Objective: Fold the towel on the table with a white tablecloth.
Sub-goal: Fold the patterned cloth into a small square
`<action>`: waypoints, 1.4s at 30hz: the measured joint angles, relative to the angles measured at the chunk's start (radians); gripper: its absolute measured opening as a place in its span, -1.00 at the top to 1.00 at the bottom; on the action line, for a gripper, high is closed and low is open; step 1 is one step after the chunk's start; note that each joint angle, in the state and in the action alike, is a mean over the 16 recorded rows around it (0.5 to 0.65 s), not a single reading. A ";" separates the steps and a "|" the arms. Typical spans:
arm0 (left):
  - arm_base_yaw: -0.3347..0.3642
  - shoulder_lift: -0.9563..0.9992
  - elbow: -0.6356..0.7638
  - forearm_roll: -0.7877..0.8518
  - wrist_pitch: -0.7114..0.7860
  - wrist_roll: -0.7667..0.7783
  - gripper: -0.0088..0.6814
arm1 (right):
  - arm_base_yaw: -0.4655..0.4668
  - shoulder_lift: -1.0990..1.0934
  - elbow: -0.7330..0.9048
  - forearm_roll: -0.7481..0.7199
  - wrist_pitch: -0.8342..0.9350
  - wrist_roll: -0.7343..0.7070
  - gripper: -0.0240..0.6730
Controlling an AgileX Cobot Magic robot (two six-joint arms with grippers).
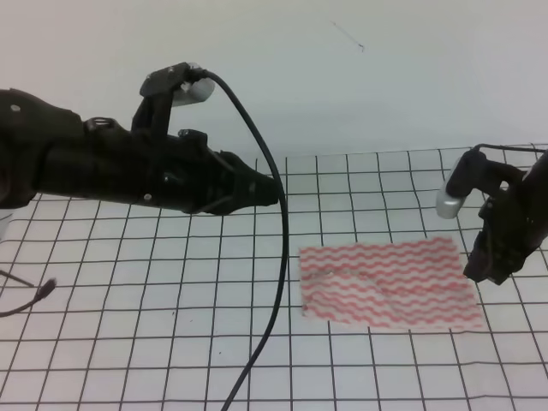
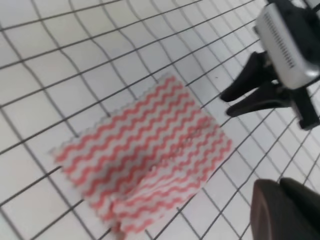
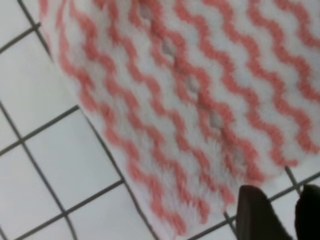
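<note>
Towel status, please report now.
Left gripper raised, clear of towel. Right gripper at towel's right edge, grip not visible. Towel rumpled on white tablecloth, unobstructed.

The towel (image 1: 390,284) is thin cloth, matt, with a slightly fuzzy, napped face in the right wrist view and faint creases across its middle. The white tablecloth (image 1: 171,342) is smooth matt fabric, lying flat. The left gripper (image 1: 261,193) and right gripper (image 1: 486,272) look like black plastic with a dull sheen. A black cable (image 1: 278,257) has a smooth, rubbery-looking finish.
</note>
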 joint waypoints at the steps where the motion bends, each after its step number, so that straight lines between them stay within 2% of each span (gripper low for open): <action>1: -0.001 -0.002 0.005 -0.010 -0.002 0.010 0.97 | 0.001 0.006 0.000 0.002 -0.005 -0.003 0.40; 14: -0.001 0.007 0.007 -0.046 0.028 0.100 0.98 | 0.038 0.060 -0.002 0.006 -0.048 -0.018 0.34; 27: -0.001 0.006 0.008 -0.021 0.054 0.100 0.98 | 0.061 0.072 -0.003 -0.084 -0.035 0.016 -0.13; 31: -0.001 0.006 0.008 -0.020 0.056 0.100 0.98 | 0.061 0.080 -0.003 -0.081 -0.030 0.017 -0.22; 36: -0.001 0.007 0.007 -0.019 0.056 0.100 0.98 | 0.061 0.092 -0.005 -0.061 -0.023 0.007 -0.18; 42: -0.001 0.007 0.007 -0.019 0.055 0.099 0.98 | 0.061 0.106 -0.010 -0.049 -0.009 0.002 0.04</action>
